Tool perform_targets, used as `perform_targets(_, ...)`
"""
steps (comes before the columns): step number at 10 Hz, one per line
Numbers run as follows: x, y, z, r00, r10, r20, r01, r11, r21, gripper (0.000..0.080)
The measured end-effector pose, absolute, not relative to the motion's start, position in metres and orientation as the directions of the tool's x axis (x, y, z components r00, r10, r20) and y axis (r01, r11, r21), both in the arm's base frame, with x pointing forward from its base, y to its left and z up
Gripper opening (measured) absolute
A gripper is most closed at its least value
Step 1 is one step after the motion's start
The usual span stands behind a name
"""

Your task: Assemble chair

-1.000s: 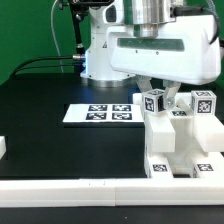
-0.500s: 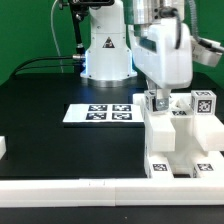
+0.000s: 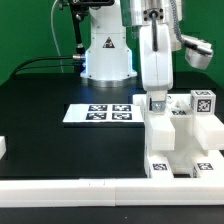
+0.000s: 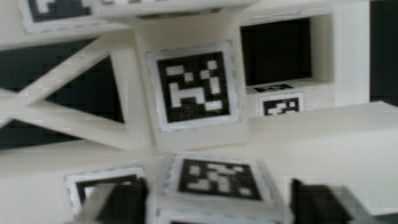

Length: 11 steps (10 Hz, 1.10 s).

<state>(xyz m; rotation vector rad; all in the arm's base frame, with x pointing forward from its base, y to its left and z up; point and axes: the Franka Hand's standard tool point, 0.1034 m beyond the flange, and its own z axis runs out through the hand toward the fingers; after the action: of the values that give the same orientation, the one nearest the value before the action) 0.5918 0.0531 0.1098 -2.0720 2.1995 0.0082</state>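
Black table [image 3: 40,150] — work surface; carries everything listed below.

Long plain white border rail [image 3: 70,189] — runs along the near edge of the table, apparently as a stop to push parts against.

The chair [image 3: 185,140] — partly built cluster of white blocky tagged pieces on the exterior view's right, backed against the rail; probably parked there so it cannot slide under the arm's pressure. Its far side is cut off by the frame edge.

Marker board [image 3: 100,113] — flat on the table, just beside the chair on the exterior view's left; carries tags only.

Gripper [image 3: 158,103] — hangs directly over the chair's upper tagged block [image 4: 217,181]. In the wrist view the dark fingers [image 4: 112,197] stand apart on either side of that block — spread, pinching nothing, as far as the blurred close-up allows. Whether the pads touch the block cannot be told.
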Motion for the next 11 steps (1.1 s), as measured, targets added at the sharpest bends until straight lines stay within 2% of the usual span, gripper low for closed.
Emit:
perform_targets(1,0.5916,0.0555,0.1096,0.079,-0.994,-0.077,-0.994,-0.072,-0.088,0.0607)
perform_targets(2,0.5910,0.0576,0.1093,0.242,-0.969,-0.056,-0.967,-0.236,-0.094,0.0607)
perform_targets(3,0.5897,0.0587,0.1086,0.447,-0.894,-0.033,-0.892,-0.442,-0.095,0.0642)
perform_targets(4,0.5898,0.0582,0.1084,0.450,-0.893,-0.034,-0.890,-0.445,-0.098,0.0647)
perform_targets(6,0.5897,0.0567,0.1082,0.603,-0.798,-0.013,-0.795,-0.599,-0.100,0.0649)
perform_targets(7,0.5906,0.0533,0.1091,0.731,-0.682,0.008,-0.678,-0.728,-0.096,0.0649)
perform_targets(9,0.5914,0.0499,0.1094,0.804,-0.594,0.024,-0.590,-0.802,-0.091,0.0649)
perform_targets(10,0.5914,0.0501,0.1093,0.801,-0.598,0.023,-0.594,-0.800,-0.091,0.0524)
perform_targets(11,0.5914,0.0499,0.1092,0.801,-0.598,0.023,-0.594,-0.800,-0.091,0.0524)
